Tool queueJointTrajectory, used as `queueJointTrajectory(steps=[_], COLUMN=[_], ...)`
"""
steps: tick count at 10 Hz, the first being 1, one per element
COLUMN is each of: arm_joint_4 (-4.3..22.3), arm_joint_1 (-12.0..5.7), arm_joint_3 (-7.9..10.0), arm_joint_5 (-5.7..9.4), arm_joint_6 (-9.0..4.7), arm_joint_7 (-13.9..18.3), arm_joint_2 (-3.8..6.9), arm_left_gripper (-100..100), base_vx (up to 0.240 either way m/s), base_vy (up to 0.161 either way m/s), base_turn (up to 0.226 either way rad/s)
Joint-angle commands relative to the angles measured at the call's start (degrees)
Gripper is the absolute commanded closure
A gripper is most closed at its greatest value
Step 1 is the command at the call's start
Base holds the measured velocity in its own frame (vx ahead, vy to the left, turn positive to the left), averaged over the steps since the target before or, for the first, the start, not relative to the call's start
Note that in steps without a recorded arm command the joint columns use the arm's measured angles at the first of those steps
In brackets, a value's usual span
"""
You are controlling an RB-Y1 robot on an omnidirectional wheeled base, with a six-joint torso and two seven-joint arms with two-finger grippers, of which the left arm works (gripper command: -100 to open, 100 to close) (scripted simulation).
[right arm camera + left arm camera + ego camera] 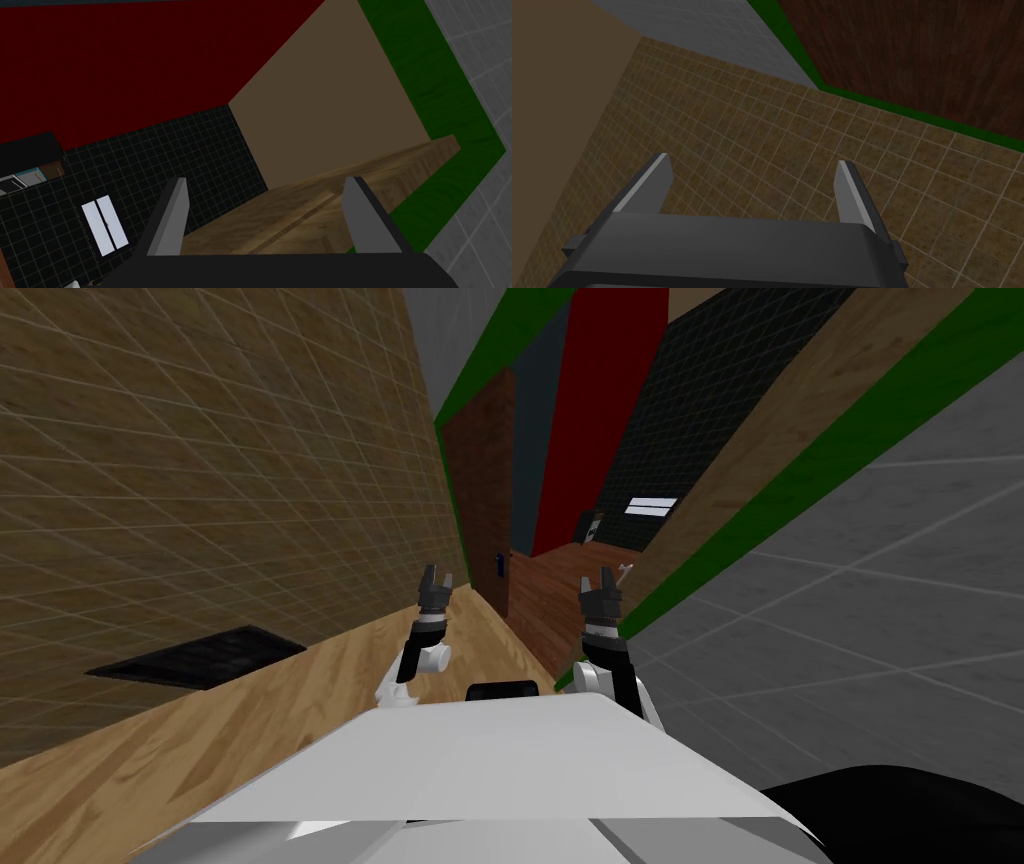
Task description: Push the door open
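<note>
Arms up in the hall, short of the brown door

My left gripper and right gripper both have their fingers apart, holding nothing and touching nothing. The door stands far ahead, a little left of centre, set in a green frame, with a small dark handle near its right edge. A brown tiled wall runs along the left. Right of the door, a red wall and a black tiled wall show beyond.
</note>
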Motion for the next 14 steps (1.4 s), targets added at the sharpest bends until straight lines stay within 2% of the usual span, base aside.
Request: queueJointTrajectory(steps=[1, 9, 10, 13, 14], arm_joint_4=[2.16, 14.93, 15.00, 19.88, 20.07], arm_joint_1=[-1.10, -8.52, -8.52, -11.45, -11.45], arm_joint_3=[-0.95, -5.02, -5.02, -6.63, -6.63], arm_joint_5=[0.84, 5.41, 5.41, 7.21, 7.21], arm_joint_6=[0.13, 0.62, 0.62, 0.82, 0.82], arm_joint_7=[0.09, 0.68, 0.68, 0.91, 0.91], arm_joint_2=[0.44, 2.74, 2.74, 3.56, 3.56], arm_left_gripper=[-100, -100, -100, -100, -100], base_vx=[0.079, 0.074, 0.035, 0.042, 0.029], base_vy=[0.095, 0.113, 0.077, 0.087, 0.086], base_turn=[-0.120, -0.145, -0.045, -0.135, -0.043])
